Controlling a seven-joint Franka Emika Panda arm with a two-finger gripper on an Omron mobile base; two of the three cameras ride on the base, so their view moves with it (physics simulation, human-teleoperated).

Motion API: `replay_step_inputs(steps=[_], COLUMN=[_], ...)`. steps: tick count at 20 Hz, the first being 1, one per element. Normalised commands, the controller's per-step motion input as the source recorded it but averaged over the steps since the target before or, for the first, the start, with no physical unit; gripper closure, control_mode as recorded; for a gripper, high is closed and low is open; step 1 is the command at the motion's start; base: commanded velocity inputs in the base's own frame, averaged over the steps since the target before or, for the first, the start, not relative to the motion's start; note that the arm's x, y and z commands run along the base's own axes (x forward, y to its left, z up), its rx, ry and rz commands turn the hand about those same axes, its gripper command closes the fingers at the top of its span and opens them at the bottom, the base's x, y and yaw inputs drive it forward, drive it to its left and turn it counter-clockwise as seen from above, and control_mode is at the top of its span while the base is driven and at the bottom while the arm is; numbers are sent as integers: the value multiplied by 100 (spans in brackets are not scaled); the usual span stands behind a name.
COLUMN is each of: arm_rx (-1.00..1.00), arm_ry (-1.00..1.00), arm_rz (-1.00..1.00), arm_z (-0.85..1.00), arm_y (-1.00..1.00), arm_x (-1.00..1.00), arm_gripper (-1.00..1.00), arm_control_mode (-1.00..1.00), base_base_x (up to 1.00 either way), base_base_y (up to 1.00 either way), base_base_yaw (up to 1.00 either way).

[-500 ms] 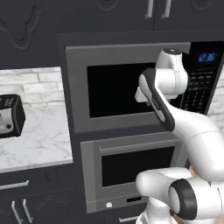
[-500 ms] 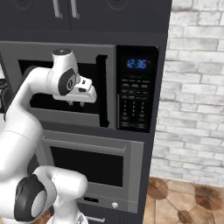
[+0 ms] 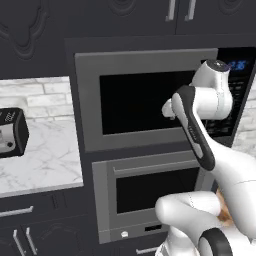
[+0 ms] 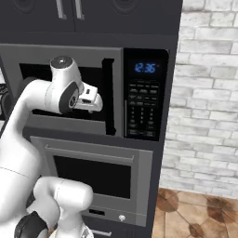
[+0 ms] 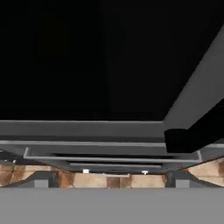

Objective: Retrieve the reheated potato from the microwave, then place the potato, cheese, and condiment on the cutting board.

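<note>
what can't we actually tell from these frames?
- Potato: whether it sits inside the microwave; in every view the dark door glass shows black.
- Door latched or ajar: the handle is seen, but no gap can be judged.
- Claw: open or shut unclear from the right base view alone, where the white hand covers the tips; in the hand view both fingers show above the bottom band, wide apart.
- Keypad labels: too small to read.

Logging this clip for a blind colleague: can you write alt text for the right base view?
The white arm reaches up from the lower left, its gripper in front of the microwave door's dark glass, near the door's right edge. A keypad panel showing 12:36 sits to the right, a lower oven beneath, and a white brick wall further right.
</note>
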Motion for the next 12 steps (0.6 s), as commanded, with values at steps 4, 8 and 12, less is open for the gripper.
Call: replay_step_inputs(steps=[4, 8, 12], arm_rx=[8, 1, 0], arm_ry=[-30, -21, -3], arm_rz=[-4, 0, -2], arm_z=[14, 24, 30], arm_y=[-32, -43, -47], arm_x=[-35, -22, -3], arm_gripper=[-100, -100, -100], arm_control_mode=[-100, -100, -100], base_base_x=[0, 0, 0], base_base_y=[0, 0, 0], base_base_yaw=[0, 0, 0])
